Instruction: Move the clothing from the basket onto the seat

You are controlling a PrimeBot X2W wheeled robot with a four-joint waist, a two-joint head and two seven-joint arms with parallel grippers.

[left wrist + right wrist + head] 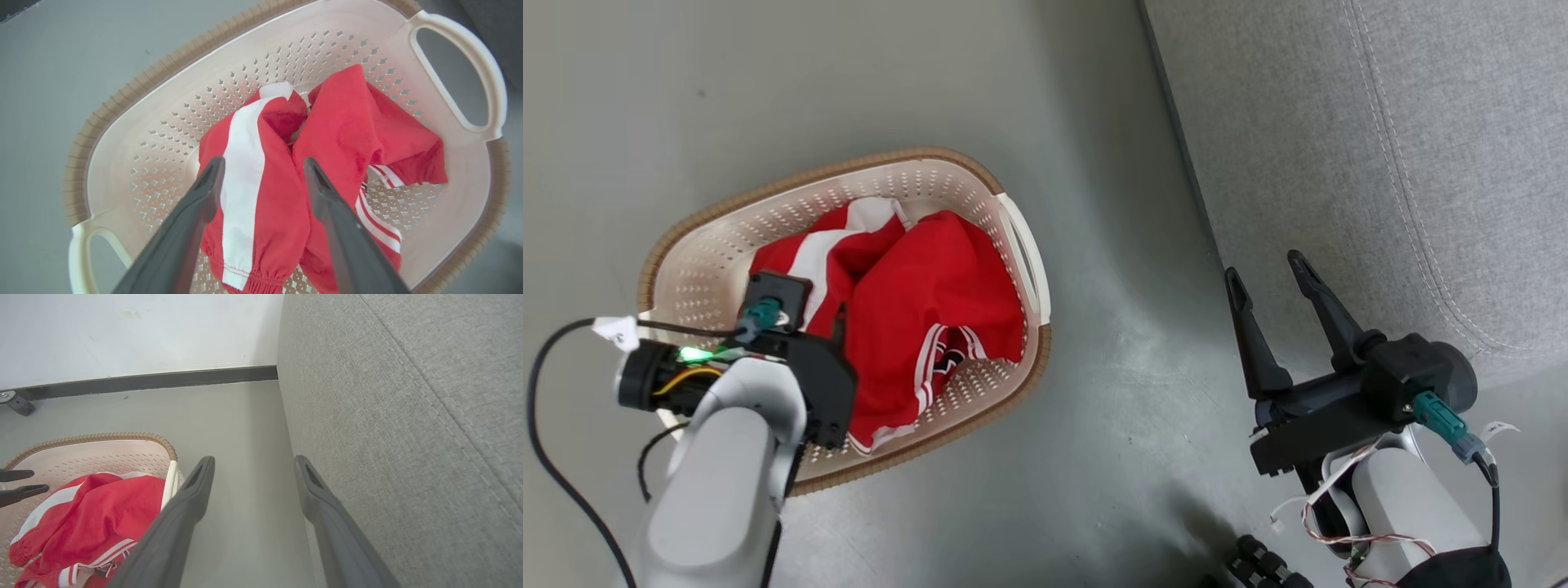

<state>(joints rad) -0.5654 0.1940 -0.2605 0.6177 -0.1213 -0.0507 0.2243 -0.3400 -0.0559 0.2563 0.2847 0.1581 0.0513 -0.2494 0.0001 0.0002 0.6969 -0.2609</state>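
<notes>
Hidden: in the head view the left forearm covers the 7 o'clock side of the basket (pixel 711 237). The wrist housing hides most of that arm's fingers.
Cut off: the seat (pixel 1339 131) runs out of the head view at 12 and 3 o'clock.
Hard to make out: the emblem (pixel 947 355) is folded into the fabric and unreadable.
Clothing: the red garments with white stripes (pixel 923 302) lie crumpled in the basket on the grey floor (pixel 1111 343).
Left gripper (pixel 263 175): fingers spread above the basket. In its wrist view the clothing lies between and past them, toward 12 o'clock. Whether they touch it cannot be told.
Right gripper (pixel 1263 268): fingers spread and empty, at the seat's edge. The clothing is well apart at 9 o'clock in the head view.
</notes>
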